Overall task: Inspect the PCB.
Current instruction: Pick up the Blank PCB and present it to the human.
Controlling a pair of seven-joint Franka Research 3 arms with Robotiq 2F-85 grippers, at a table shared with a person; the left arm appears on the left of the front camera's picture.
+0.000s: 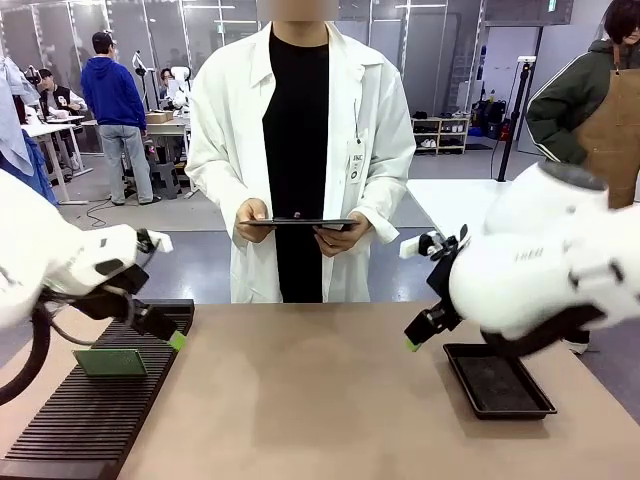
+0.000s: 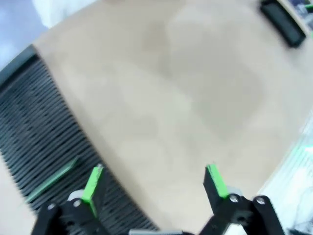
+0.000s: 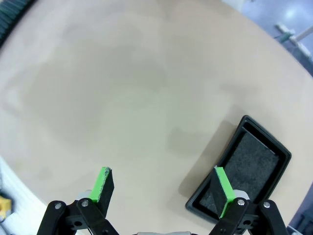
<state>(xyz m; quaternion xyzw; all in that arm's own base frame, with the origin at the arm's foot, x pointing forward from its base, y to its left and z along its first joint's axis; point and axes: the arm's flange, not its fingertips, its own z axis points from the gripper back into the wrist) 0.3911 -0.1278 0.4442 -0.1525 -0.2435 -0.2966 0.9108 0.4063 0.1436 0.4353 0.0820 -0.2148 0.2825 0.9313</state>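
Observation:
The PCB (image 1: 110, 362), a small green board, stands slotted in the black ribbed rack (image 1: 90, 420) at the table's left. In the left wrist view the PCB (image 2: 51, 180) appears edge-on, just left of my fingers. My left gripper (image 1: 176, 340) hangs open just right of the board, above the rack's edge; its open jaws (image 2: 154, 181) hold nothing. My right gripper (image 1: 412, 344) hovers open over bare table left of the black tray (image 1: 497, 382), and nothing sits in its gap (image 3: 162, 186).
A person in a white coat stands at the far side and holds a dark flat tablet (image 1: 300, 223) in both hands. The shallow black tray (image 3: 244, 164) lies at the table's right. Bare tabletop (image 1: 310, 390) spans the middle.

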